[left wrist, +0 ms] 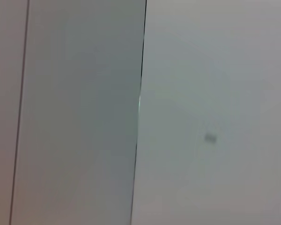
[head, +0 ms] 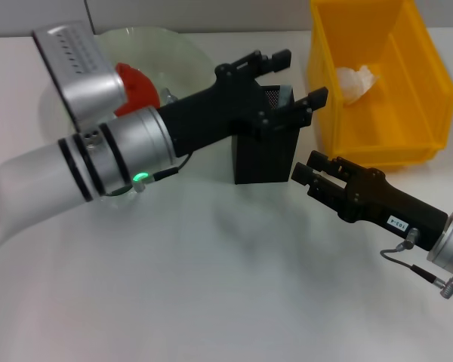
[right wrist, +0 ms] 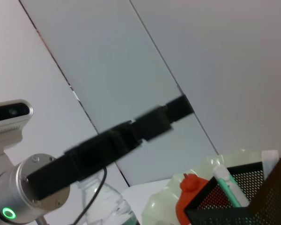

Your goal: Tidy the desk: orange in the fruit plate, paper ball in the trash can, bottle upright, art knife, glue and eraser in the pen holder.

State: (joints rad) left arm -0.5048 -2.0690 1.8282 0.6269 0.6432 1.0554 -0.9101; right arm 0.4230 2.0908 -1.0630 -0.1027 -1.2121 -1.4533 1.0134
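At lower right of the head view, the right gripper [head: 303,175] is seen more than half open and empty, aimed at the upright pen holder [head: 266,154] at centre. Above it, the left gripper [head: 296,79] is held wide apart, empty, extended diagonally toward the upper right. The paper ball [head: 355,81] lies in the trash can [head: 362,143]; the orange [head: 134,87] rests in the fruit plate [head: 174,49] at upper left.
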